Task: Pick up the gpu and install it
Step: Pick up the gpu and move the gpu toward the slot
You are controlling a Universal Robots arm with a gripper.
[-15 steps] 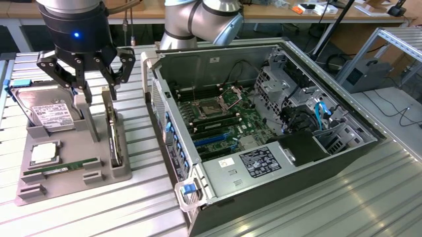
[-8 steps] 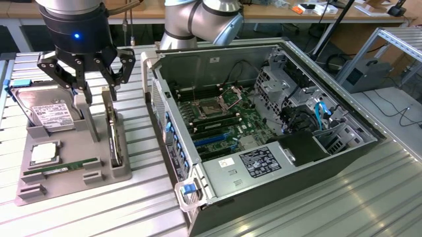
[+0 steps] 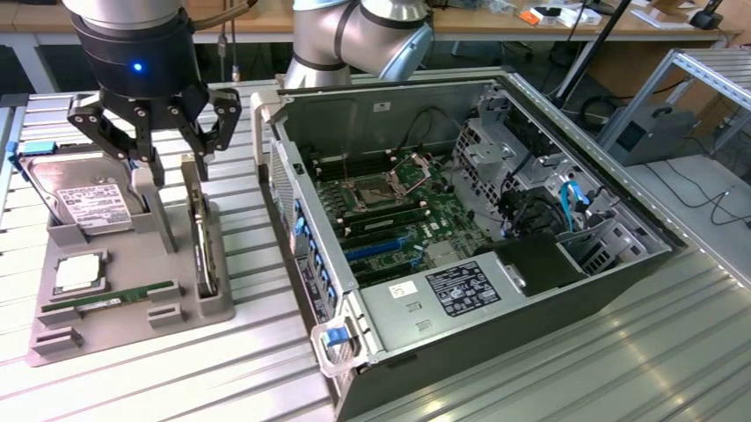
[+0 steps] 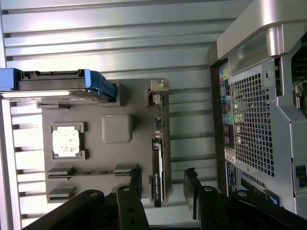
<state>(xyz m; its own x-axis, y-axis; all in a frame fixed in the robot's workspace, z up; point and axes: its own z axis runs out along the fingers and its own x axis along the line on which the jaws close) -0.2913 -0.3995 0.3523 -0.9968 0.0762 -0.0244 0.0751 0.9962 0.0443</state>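
Arm upright, wrist pointing straight down. Claw [image 3: 174, 163] released, fingers spread wide. The gpu [image 3: 202, 237] stands on edge in grey tray [image 3: 129, 327] below, in line between fingers.

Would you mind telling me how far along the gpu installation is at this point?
Nothing looks done yet: the gpu stands on edge in the grey holder, outside the open computer case. In hand: the tool is open and hangs right over the card, a finger to either side, not gripping it. Left: lifting the card and seating it in the case.
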